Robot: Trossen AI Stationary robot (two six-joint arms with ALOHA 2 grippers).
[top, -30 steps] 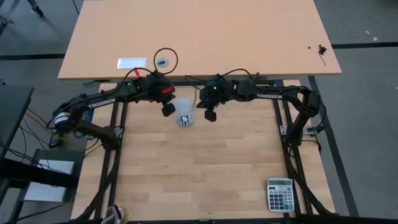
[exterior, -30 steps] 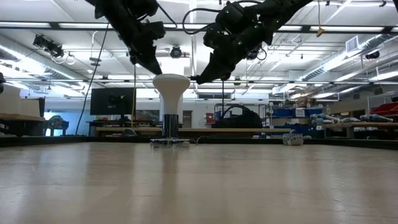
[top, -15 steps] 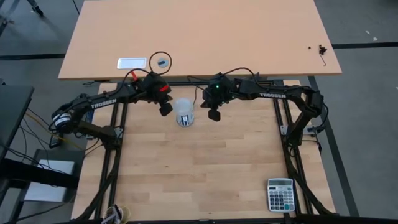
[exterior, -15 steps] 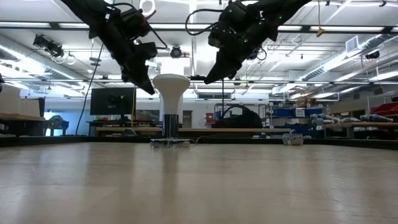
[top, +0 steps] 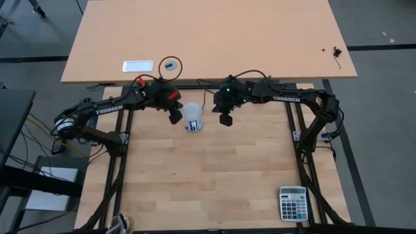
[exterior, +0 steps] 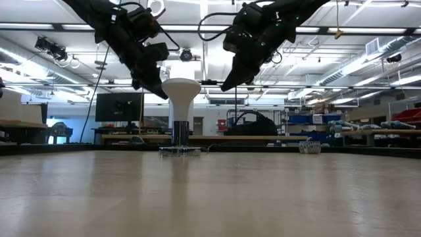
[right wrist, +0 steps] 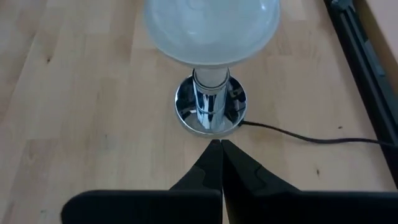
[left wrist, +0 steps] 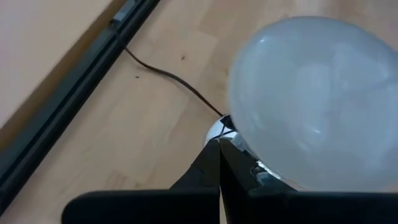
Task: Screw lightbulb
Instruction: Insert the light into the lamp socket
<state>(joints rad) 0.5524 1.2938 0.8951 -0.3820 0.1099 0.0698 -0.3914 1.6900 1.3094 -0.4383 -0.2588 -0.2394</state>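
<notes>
White funnel-shaped lightbulb standing upright in shiny chrome round socket on pale wooden table. Left hand and right hand flanking it, raised, both pressed together, pinching nothing.

lightbulb: head cut off in right wrist view | cord: end unseen

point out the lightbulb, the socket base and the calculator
lightbulb (right wrist: 211, 25): right wrist view, on its wide white head.
socket base (right wrist: 186, 115): right wrist view, on the shiny round rim.
calculator (top: 292, 205): high view, on its keypad.
</notes>
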